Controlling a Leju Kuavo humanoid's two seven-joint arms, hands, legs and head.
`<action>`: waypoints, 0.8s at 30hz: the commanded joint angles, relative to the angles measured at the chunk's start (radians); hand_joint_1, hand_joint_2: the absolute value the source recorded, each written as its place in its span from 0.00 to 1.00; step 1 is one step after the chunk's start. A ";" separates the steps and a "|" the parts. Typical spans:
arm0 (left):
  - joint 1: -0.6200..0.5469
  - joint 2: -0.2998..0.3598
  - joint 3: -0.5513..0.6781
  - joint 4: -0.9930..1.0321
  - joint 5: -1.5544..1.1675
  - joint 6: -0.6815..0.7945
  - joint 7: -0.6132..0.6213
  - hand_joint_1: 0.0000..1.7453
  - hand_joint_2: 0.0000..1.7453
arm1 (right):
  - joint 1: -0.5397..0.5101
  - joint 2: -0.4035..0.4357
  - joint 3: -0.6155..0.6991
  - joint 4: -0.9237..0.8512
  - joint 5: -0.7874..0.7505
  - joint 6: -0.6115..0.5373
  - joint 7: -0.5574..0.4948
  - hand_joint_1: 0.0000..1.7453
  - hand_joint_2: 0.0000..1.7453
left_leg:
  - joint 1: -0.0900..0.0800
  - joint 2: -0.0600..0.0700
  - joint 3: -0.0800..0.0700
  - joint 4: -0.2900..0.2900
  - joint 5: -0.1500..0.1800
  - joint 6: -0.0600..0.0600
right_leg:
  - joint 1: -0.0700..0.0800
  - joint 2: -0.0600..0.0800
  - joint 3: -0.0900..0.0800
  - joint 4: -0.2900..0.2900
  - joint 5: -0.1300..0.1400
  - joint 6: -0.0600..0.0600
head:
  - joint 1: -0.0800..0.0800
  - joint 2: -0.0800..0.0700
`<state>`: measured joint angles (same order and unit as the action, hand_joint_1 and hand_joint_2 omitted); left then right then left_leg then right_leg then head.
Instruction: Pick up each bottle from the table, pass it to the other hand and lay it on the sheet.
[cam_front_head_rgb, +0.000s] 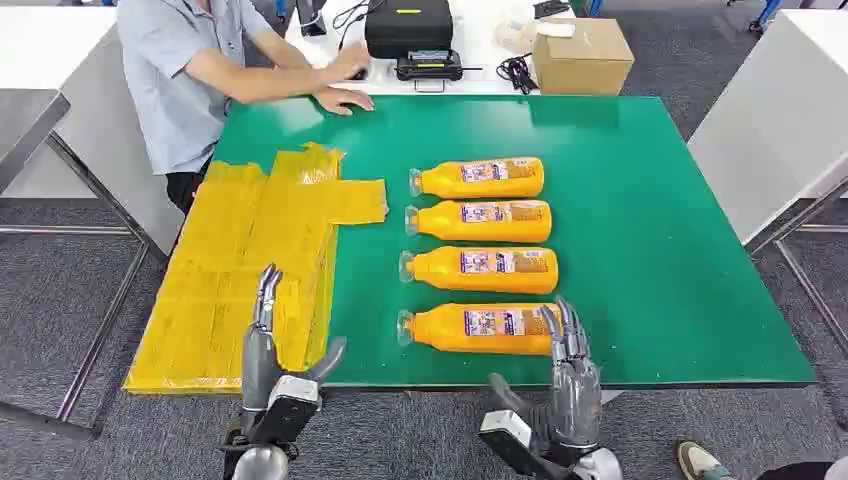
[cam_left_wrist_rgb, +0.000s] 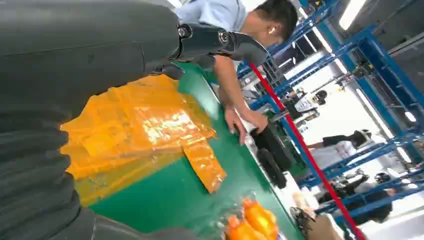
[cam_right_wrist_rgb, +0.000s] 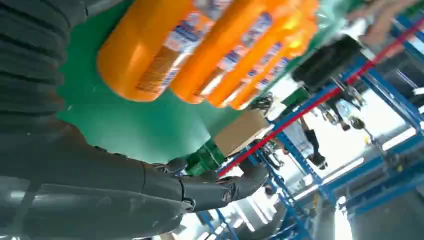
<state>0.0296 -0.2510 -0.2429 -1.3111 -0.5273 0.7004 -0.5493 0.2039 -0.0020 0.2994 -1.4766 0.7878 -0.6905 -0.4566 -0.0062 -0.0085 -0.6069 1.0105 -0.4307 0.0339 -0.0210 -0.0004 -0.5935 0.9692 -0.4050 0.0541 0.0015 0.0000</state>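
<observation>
Silver left hand (cam_front_head_rgb: 268, 345) raised over yellow sheet (cam_front_head_rgb: 240, 270), fingers straight, empty; right hand (cam_front_head_rgb: 568, 375) empty, held above nearest bottle (cam_front_head_rgb: 478, 327).

Big green table (cam_front_head_rgb: 650, 250) fills the middle of my head view. On it, left side, a yellow sheet (cam_front_head_rgb: 250, 270) w/ its lower left end hanging off the table edge. Center: 4 orange bottles (cam_front_head_rgb: 480, 245) lying on their sides in a row, caps pointing left. Upper left, a person's hand (cam_front_head_rgb: 342, 99) rests on the table edge.
</observation>
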 joint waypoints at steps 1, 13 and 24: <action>-0.047 -0.010 -0.110 0.104 0.045 -0.002 -0.001 0.00 1.00 | -0.114 -0.108 -0.032 0.201 0.158 0.001 0.106 0.00 1.00 | 0.001 0.000 0.004 -0.001 -0.001 -0.001 | 0.001 -0.001 0.005 -0.002 0.000 -0.002 | 0.000 0.000; -0.051 -0.002 -0.241 0.102 0.100 -0.002 -0.002 0.00 1.00 | -0.189 -0.116 0.021 0.246 0.186 0.056 0.122 0.00 1.00 | 0.001 0.002 0.003 0.000 -0.001 -0.001 | 0.001 0.001 0.003 -0.001 0.000 -0.001 | 0.000 0.000; -0.085 0.002 -0.282 0.149 0.079 -0.013 0.021 0.00 1.00 | -0.349 -0.157 0.052 0.462 0.361 0.150 0.242 0.00 1.00 | 0.000 0.002 0.003 -0.001 0.000 -0.001 | 0.001 0.002 0.003 -0.002 0.001 -0.001 | -0.001 0.000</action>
<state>-0.0155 -0.2659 -0.4608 -1.2333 -0.4593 0.6966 -0.5383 -0.0028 -0.1194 0.3067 -1.2298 1.1220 -0.5749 -0.2281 -0.0065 -0.0086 -0.6070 1.0107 -0.4300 0.0344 -0.0210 -0.0005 -0.5931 0.9693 -0.4044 0.0546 0.0008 0.0000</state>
